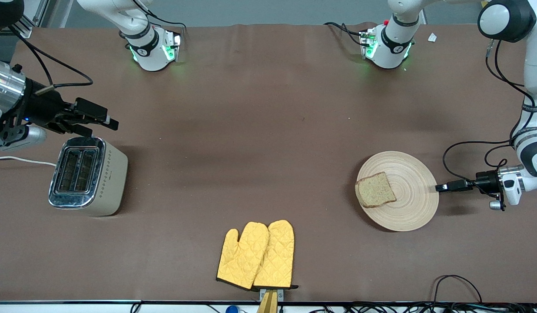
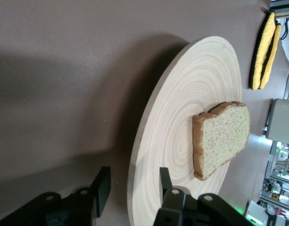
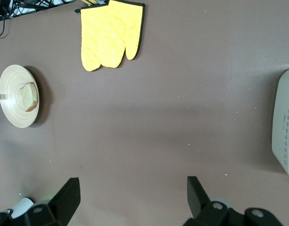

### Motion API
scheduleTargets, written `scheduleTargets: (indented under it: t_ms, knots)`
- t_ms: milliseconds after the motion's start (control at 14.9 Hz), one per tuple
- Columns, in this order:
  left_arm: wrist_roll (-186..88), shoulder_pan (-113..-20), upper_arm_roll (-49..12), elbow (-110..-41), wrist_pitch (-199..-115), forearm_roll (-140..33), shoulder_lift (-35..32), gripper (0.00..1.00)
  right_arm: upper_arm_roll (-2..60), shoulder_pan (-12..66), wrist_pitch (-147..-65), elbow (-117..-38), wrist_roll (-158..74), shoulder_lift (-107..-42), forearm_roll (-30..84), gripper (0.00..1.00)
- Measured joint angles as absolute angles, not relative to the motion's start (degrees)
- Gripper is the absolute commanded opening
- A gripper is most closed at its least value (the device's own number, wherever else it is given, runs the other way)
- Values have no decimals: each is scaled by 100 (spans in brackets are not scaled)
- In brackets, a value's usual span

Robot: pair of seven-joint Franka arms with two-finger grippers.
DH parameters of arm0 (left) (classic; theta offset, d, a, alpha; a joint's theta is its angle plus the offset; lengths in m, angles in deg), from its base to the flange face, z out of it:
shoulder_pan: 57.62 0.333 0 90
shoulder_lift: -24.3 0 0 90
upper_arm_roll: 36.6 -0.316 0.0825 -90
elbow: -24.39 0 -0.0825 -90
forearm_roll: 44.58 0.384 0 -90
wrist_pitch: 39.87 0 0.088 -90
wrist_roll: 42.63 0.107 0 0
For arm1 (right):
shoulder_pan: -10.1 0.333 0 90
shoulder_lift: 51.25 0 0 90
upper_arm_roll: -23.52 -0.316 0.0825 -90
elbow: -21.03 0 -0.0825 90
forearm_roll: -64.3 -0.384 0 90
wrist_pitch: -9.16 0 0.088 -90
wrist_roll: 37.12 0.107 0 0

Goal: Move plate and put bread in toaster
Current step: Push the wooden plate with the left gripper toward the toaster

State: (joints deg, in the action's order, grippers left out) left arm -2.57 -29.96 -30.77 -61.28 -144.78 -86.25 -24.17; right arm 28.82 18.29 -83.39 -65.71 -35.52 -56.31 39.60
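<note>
**Wooden plate between the left gripper's fingers**

Pale wood is what the left gripper (image 1: 440, 187) has reached: the plate (image 1: 414, 204) sits toward the left arm's end of the table, and the gripper is level with its rim on the side facing that arm. In the left wrist view the two fingers (image 2: 101, 188) stand one on each side of the plate's edge (image 2: 182, 94), one under it and one over the top face. They are partly apart with the rim in the gap; whether they already press on the wood I cannot tell.

On the plate lies the bread (image 1: 375, 190), a brown slice with a darker crust, resting on the half turned toward the toaster.

The toaster (image 1: 90, 176) stands well apart from the plate, at the right arm's end of the table, chrome top up and both slots showing, with its white cord (image 1: 21, 160) running off the edge.

Just above the toaster the right gripper (image 1: 101, 121) hangs and waits, its fingers (image 3: 69, 197) spread wide and holding nothing.

A pair of yellow oven mitts (image 1: 257, 256) lies between the two, nearer the front camera.
</note>
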Motion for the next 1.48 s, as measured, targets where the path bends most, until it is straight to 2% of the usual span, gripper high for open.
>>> scheduleTargets:
  t_ms: [336, 740, 1143, 1480]
  knots:
    - [-105, -3001, -3019, -6128, -14470, -8644, -2523, 21, 2898, 1829, -8332, -6573, -3552, -5631, 3960, 100]
    - [-90, -3005, -2957, -6126, -14369, -8645, -2525, 4, 2971, 1764, -8183, -6570, -3551, -5584, 3970, 100]
    - [-26, -3000, -2735, -6068, -13946, -8738, -2534, 1, 3063, 1388, -8053, -6567, -3553, -5407, 4051, 100]
    - [-29, -3008, -1912, -5989, -13747, -8738, -2525, 2, 3069, 1250, -8407, -6674, -3546, -5807, 4423, 100]
